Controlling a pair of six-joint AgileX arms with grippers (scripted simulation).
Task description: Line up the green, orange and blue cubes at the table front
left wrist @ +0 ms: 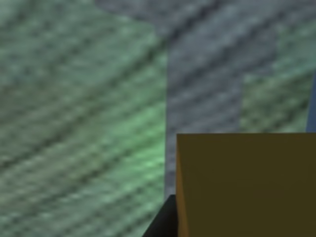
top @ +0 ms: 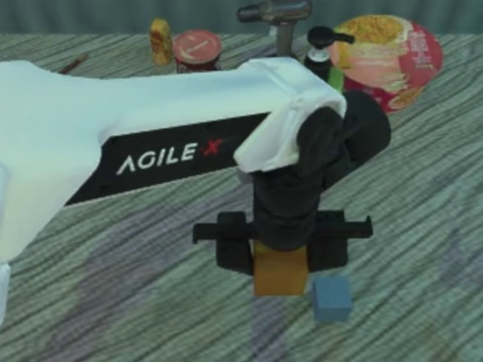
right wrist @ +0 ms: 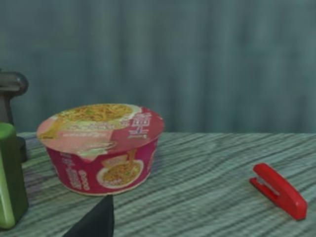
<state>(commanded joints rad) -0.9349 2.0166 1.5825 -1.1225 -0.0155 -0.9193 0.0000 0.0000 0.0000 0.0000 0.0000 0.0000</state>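
Note:
My left arm reaches across the table (top: 423, 226), and my left gripper (top: 281, 260) points down near the front, shut on the brownish orange cube (top: 280, 275). In the left wrist view the orange cube (left wrist: 247, 185) fills the lower corner, with one black finger (left wrist: 163, 222) pressed against its side. The small dull blue cube (top: 332, 298) rests on the table just right of the orange one, a small gap between them. The mint-green cube shows in no view. My right arm is outside the top view; its wrist view shows only one dark fingertip (right wrist: 101, 217) with nothing beside it.
At the back stand a pink noodle bowl (top: 389, 56), a green pump bottle (top: 324, 60), a grey tool (top: 275, 15), a red can (top: 198, 49) and a yellow bottle (top: 160, 39). A red stapler (right wrist: 279, 190) lies to the right of the bowl in the right wrist view.

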